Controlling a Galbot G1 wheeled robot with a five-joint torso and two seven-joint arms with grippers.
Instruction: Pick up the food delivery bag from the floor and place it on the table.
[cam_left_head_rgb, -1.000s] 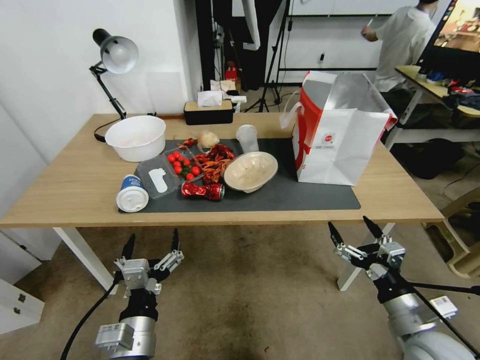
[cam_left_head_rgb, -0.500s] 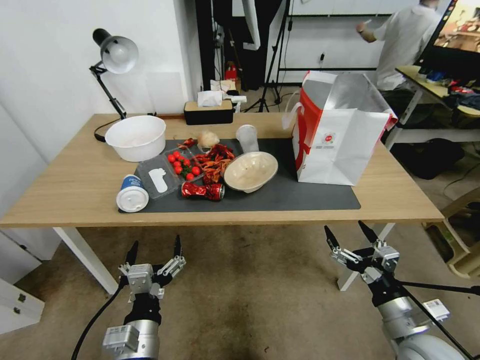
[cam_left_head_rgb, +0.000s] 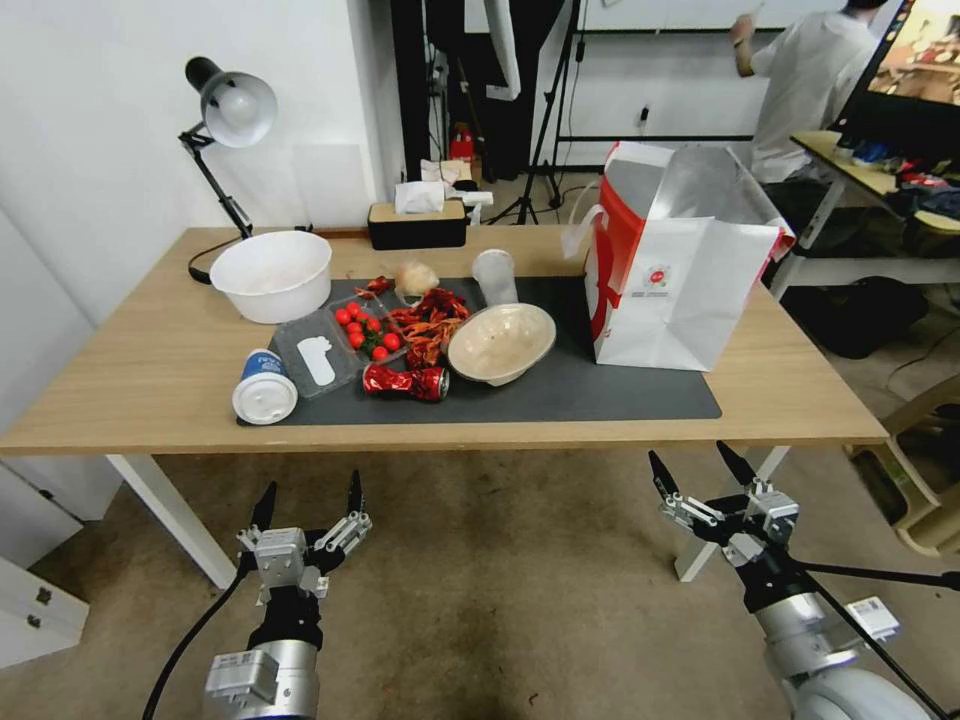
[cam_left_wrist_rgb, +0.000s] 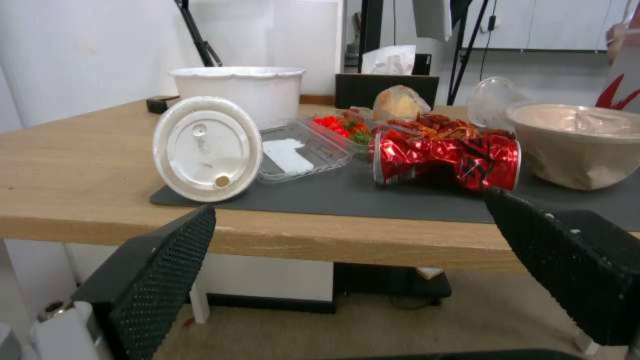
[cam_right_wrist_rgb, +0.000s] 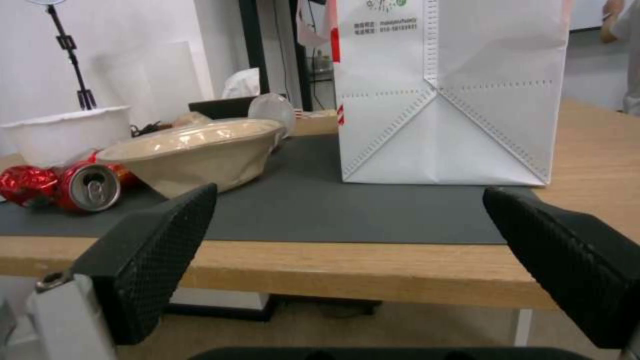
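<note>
1. the table (cam_left_head_rgb: 150, 370) carries the bag (cam_left_head_rgb: 680, 290) upright at the right end of its mat (cam_left_head_rgb: 600, 395), near the back edge; nothing there has shifted, so the placing looks done.
2. the left gripper (cam_left_head_rgb: 308, 500) and right gripper (cam_left_head_rgb: 700, 468), both spread open and empty, have dropped lower in front of the near edge, over the floor (cam_left_head_rgb: 500, 580).

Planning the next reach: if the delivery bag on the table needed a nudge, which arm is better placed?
Right, probably. The right gripper hangs open below the table edge nearly under the food delivery bag; the left gripper sits by the cup.
</note>
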